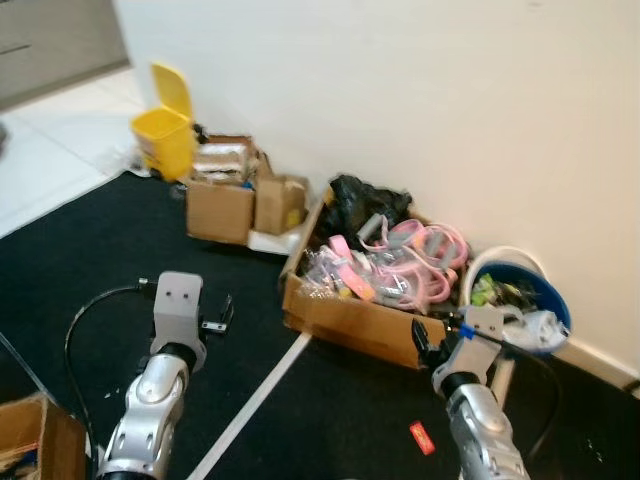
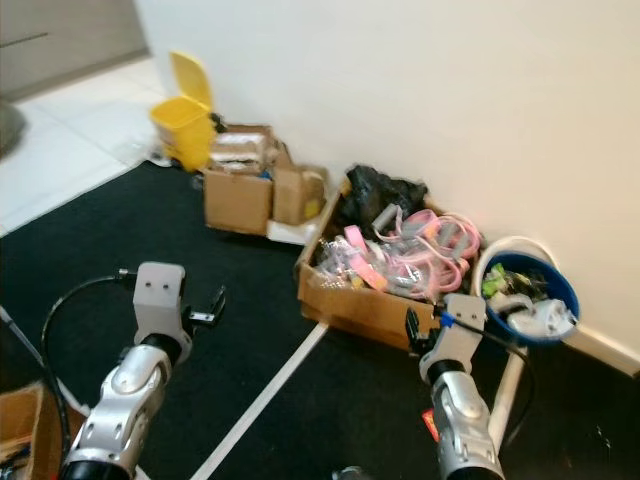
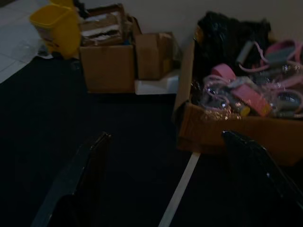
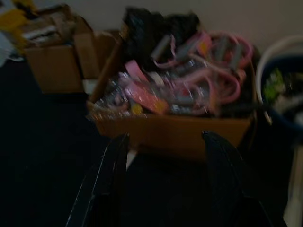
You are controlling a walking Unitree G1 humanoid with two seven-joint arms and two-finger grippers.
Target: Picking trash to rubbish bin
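Left pincer [image 3: 165, 179] and right pincer [image 4: 163, 182]: both hovering apart, empty, facing cardboard box [image 1: 360, 320] holding pink straps [image 1: 420, 262]; blue bucket [image 1: 548, 290] sitting beside; yellow bin [image 1: 165, 130] standing far left.

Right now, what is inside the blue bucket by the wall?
The blue bucket holds white crumpled trash and something green. Whatever lies beneath them is covered.

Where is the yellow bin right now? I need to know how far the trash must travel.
In the left eye view the yellow bin stands against the wall at the far left, lid up, just beyond the small cardboard boxes, off the black carpet's edge.
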